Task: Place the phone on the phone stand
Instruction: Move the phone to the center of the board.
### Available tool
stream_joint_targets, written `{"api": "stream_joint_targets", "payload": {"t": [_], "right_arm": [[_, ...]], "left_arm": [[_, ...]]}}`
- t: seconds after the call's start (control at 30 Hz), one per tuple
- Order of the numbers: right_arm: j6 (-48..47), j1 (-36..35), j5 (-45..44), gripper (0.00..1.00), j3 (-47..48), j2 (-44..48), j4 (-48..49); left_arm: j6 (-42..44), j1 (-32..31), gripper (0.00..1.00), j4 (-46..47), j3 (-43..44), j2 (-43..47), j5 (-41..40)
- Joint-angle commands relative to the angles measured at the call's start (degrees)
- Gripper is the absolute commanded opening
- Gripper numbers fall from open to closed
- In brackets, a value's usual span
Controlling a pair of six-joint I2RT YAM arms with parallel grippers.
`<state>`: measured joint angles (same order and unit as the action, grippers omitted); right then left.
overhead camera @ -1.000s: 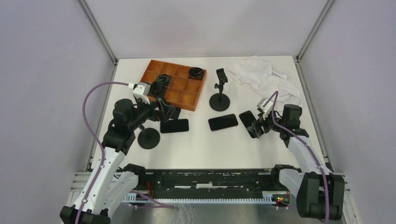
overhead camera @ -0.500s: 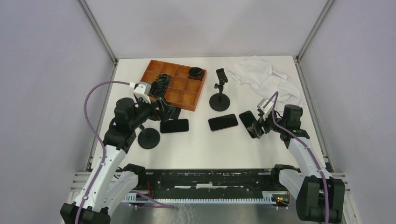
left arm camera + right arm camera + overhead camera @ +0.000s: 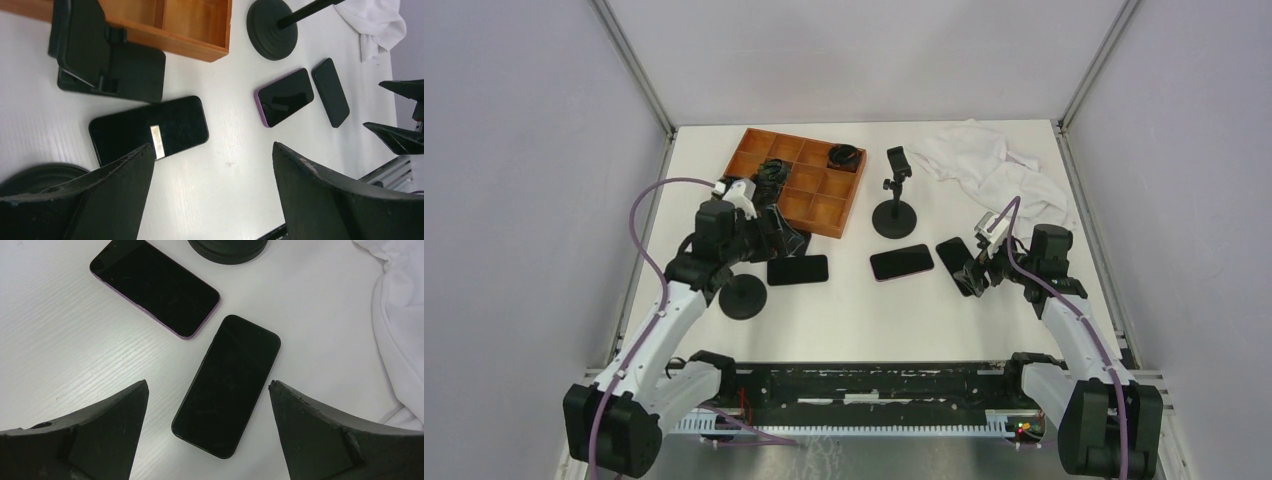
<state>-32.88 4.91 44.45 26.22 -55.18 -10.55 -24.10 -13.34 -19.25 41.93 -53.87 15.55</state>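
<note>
Three phones lie flat on the white table: a black phone (image 3: 797,269) on the left, a purple-edged phone (image 3: 901,261) in the middle and a black phone (image 3: 955,262) on the right. A black folding phone stand (image 3: 789,240) stands in front of the tray and is empty in the left wrist view (image 3: 82,45). My left gripper (image 3: 212,146) is open and empty above the table, just behind the left black phone (image 3: 150,127). My right gripper (image 3: 208,382) is open and empty, with its fingers either side of the right black phone (image 3: 227,385) and above it.
An orange compartment tray (image 3: 819,229) with black items sits at the back left. A tall clamp stand on a round base (image 3: 894,215) stands mid-table. A second round black base (image 3: 743,297) lies under my left arm. A white cloth (image 3: 989,165) lies at the back right.
My left arm has lowered its gripper, nearer the folding stand and the left black phone. The right arm has barely moved. The phones have not moved.
</note>
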Motion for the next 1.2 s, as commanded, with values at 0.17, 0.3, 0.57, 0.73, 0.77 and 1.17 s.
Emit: {"api": "stream_joint_targets", "payload": {"t": [0.17,0.3,0.57,0.73,0.77,1.17], "right_arm": [[-0.78,-1.41,0.38,0.98,0.68,0.62,0.11],[-0.97,-1.82,0.12,0.98,0.92,0.78,-0.14],[-1.13,-2.09,-0.24,0.98,0.48,1.91,-0.09],[-1.12,-2.4,-0.24,0.98,0.5,2.22,-0.21],[-1.13,-2.44,-0.19,0.98,0.52,2.44,-0.24],[-1.5,-4.12,-0.94,0.98,0.46,2.7,-0.27]], "left_arm": [[-7.09,-23.34,0.92,-9.48,3.7,-6.05,-33.96],[-6.66,-26.49,0.86,-10.07,6.63,-15.63,-37.51],[-7.67,-26.56,0.57,0.75,9.04,-30.65,-42.65],[-8.32,-25.59,0.44,-0.04,13.4,-37.99,-48.73],[-8.33,-24.87,0.42,-0.24,13.55,-38.79,-49.03],[-5.95,-18.41,0.23,1.94,12.49,-40.93,-45.15]]}}
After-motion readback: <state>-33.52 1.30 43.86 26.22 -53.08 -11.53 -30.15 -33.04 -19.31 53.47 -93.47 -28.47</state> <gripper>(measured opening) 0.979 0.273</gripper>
